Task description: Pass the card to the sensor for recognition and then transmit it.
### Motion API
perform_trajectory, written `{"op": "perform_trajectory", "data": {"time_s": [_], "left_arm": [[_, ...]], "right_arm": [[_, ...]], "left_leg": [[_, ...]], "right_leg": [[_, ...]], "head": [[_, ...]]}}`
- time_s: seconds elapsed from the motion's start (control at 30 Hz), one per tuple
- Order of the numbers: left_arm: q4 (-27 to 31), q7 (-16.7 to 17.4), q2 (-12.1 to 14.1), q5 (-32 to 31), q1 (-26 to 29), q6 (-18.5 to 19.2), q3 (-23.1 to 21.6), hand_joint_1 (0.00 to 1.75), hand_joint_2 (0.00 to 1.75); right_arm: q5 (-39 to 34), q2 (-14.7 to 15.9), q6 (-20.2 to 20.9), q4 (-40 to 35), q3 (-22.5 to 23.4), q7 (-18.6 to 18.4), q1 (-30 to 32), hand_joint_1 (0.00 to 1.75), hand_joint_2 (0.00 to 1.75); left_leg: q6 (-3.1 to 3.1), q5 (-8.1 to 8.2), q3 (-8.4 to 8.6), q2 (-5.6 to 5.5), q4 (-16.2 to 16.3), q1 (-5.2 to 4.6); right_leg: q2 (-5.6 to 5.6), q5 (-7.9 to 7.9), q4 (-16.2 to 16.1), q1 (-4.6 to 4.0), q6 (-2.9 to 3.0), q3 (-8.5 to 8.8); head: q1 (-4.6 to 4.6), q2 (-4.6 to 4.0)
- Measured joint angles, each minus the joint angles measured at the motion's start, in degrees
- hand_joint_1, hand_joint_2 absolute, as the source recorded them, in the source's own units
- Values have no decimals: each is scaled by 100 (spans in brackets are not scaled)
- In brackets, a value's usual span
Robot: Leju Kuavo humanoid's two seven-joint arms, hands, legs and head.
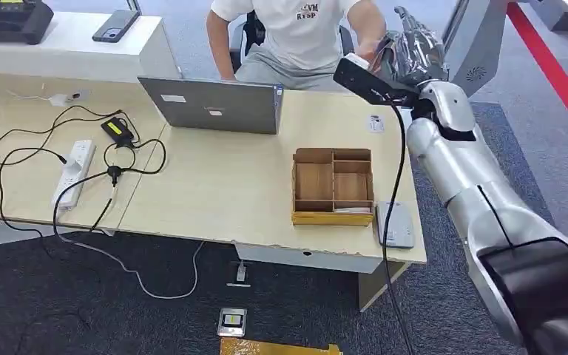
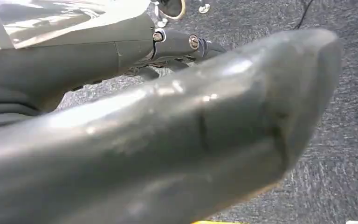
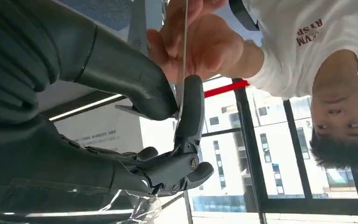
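Card (image 3: pixel 184 51) pinched in right hand (image 3: pixel 168 107), person's hand (image 3: pixel 200 42) on it too.

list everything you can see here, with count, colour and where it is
card: 1, pale, edge-on, pinched by right hand, person's hand on it
laptop: 1, grey, desk back
wooden organiser: 1, brown, desk right
sensor: 1, grey, beside organiser
power strip: 1, white, desk left
phone: 1, dark, white counter
person: 1, white shirt, seated behind desk
right hand: raised toward person
left hand: grey, over carpet
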State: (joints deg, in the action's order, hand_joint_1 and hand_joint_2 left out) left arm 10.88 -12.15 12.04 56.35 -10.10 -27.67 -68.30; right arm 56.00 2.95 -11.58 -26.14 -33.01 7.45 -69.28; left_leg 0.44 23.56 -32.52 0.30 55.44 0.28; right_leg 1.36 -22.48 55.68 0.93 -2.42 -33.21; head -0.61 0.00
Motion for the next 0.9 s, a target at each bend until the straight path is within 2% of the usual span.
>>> {"op": "perform_trajectory", "data": {"time_s": [0.3,0.33,0.37,0.5,0.63,0.8,0.9], "left_arm": [[0,192,48,59,0,7,-63,0,0],[0,192,48,72,1,4,-66,0,0],[0,192,48,81,1,4,-66,0,0],[0,192,52,100,1,0,-66,0,0],[0,192,61,144,3,-20,-66,0,0],[0,192,57,212,10,-131,-66,0,0],[0,192,33,297,14,-260,-66,0,0]], "right_arm": [[96,-264,120,397,-188,-332,-54,175,175],[103,-288,120,424,-197,-350,-55,30,175],[116,-313,120,465,-210,-358,-55,0,175],[157,-354,76,562,-267,-391,-53,0,175],[197,-358,-191,638,-304,-308,-52,0,175],[109,-345,-674,677,-326,5,-90,0,175],[-64,-304,-1282,699,-312,361,-193,0,175]], "left_leg": [[0,0,1,0,0,2],[0,0,1,0,0,2],[0,0,2,0,0,2],[0,0,1,0,0,2],[0,0,2,0,0,2],[0,0,3,0,1,1],[0,0,6,1,3,1]], "right_leg": [[0,0,0,0,0,0],[0,0,0,0,0,-1],[0,0,0,0,0,-1],[0,0,0,0,0,-1],[0,0,0,0,0,0],[0,1,0,0,0,0],[0,1,-1,0,0,-2]], "head": [[0,0],[0,0],[-2,0],[0,0],[0,0],[0,0],[0,0]]}}
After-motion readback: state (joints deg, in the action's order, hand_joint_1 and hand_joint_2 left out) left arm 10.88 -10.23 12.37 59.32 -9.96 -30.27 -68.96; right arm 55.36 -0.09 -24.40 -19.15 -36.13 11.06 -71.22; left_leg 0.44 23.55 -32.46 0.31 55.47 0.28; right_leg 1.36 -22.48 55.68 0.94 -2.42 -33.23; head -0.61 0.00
